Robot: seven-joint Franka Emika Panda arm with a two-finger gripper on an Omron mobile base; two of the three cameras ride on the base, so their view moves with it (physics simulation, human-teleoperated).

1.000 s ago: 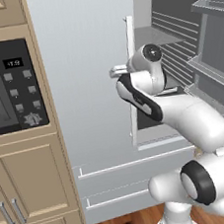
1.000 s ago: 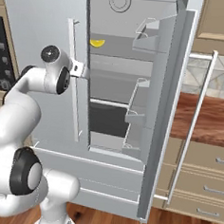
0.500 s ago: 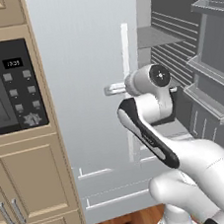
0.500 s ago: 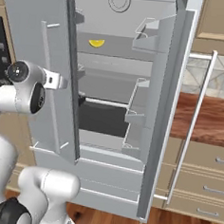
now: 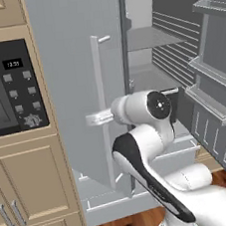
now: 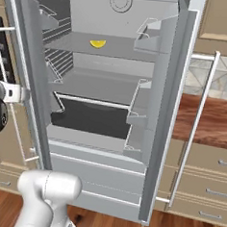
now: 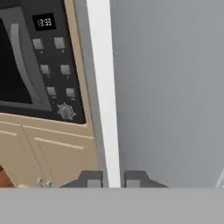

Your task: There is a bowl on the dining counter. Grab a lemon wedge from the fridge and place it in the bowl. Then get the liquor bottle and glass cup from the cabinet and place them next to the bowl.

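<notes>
A yellow lemon wedge [image 6: 97,43] lies on the upper shelf inside the open fridge. My gripper [image 7: 113,179] is shut on the left fridge door's long white handle [image 7: 105,87], one dark finger on each side of the bar. From the left base view my hand [image 5: 98,118] grips that handle [image 5: 99,76] about halfway down, and the door [image 5: 73,59] stands swung out toward the microwave. The bowl, liquor bottle and glass cup are out of view.
A built-in microwave [image 5: 6,88] sits in the wood cabinets left of the fridge, close behind the open door. The right fridge door [image 6: 163,114] also stands open, with shelves on its inner side. A wooden counter [image 6: 216,118] with drawers lies to the right.
The left fridge door has swung farther open to the left, and my hand has gone with it on the handle. More of the fridge's inside shows now.
</notes>
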